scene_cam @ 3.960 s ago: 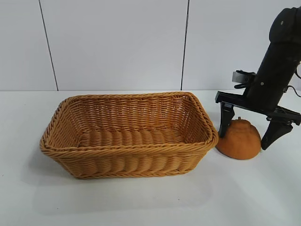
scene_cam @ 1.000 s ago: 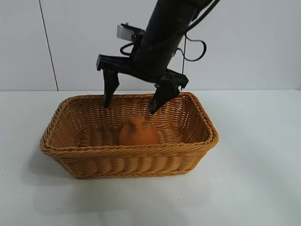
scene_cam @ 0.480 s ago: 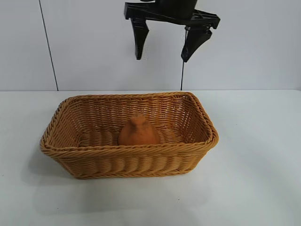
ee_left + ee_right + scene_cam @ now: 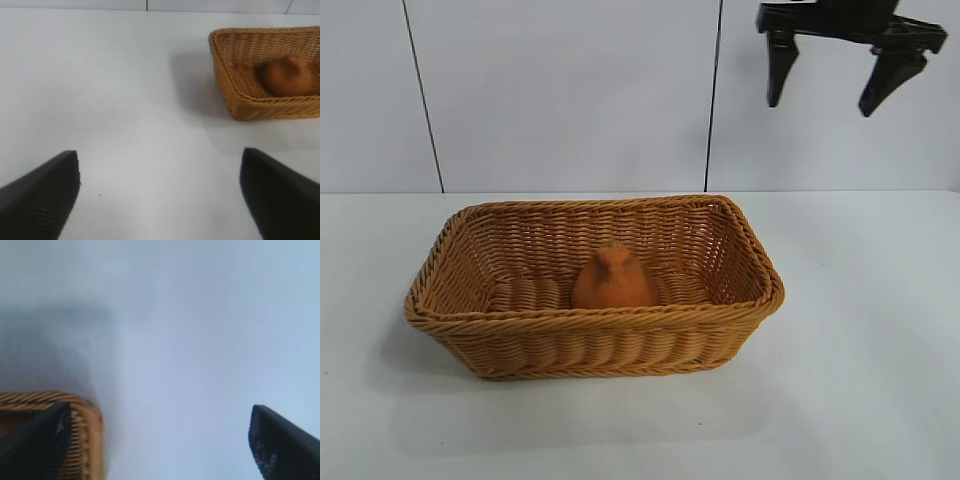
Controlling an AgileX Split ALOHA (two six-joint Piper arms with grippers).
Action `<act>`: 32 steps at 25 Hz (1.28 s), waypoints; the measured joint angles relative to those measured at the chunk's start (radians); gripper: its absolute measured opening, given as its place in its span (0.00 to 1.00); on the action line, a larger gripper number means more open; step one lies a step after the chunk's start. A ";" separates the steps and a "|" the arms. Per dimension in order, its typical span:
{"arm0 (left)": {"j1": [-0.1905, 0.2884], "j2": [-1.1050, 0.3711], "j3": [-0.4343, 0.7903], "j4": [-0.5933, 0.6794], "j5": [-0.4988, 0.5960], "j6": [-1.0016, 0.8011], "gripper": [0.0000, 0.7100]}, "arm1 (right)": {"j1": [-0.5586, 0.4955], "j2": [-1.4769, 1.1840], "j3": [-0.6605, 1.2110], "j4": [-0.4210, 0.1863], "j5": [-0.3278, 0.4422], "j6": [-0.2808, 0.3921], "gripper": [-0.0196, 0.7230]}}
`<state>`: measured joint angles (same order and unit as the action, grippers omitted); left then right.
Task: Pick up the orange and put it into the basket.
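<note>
The orange [image 4: 614, 280] lies inside the woven basket [image 4: 520, 320] near its middle, knob up. It also shows in the left wrist view [image 4: 288, 75], within the basket [image 4: 235, 95]. My right gripper [image 4: 823, 100] is open and empty, high above the table to the right of the basket. In the right wrist view the gripper [image 4: 160, 440] is wide open over bare table, with a corner of the basket [image 4: 85, 440] at one fingertip. My left gripper [image 4: 160, 195] is open and empty, off to the side of the basket; it is out of the exterior view.
The white table [image 4: 860, 380] stretches around the basket. A pale panelled wall [image 4: 560, 90] stands behind it.
My right gripper, open after the orange came to rest in the basket, has risen and moved right, away from above the basket. The orange and basket have stayed still.
</note>
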<state>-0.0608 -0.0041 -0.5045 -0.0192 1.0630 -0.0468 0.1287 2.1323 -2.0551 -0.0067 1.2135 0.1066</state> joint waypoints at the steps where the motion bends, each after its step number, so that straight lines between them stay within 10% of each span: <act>1: 0.000 0.000 0.000 0.000 0.000 0.000 0.87 | -0.019 0.000 0.000 -0.002 0.001 -0.005 0.92; 13: 0.000 0.000 0.000 0.000 0.000 0.000 0.87 | -0.084 -0.064 0.066 0.007 0.005 -0.022 0.92; 32: 0.000 0.000 0.000 0.000 0.002 0.000 0.87 | -0.084 -0.817 1.139 0.046 -0.019 -0.080 0.92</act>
<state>-0.0608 -0.0041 -0.5045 -0.0191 1.0655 -0.0465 0.0444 1.3151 -0.9164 0.0398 1.1947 0.0263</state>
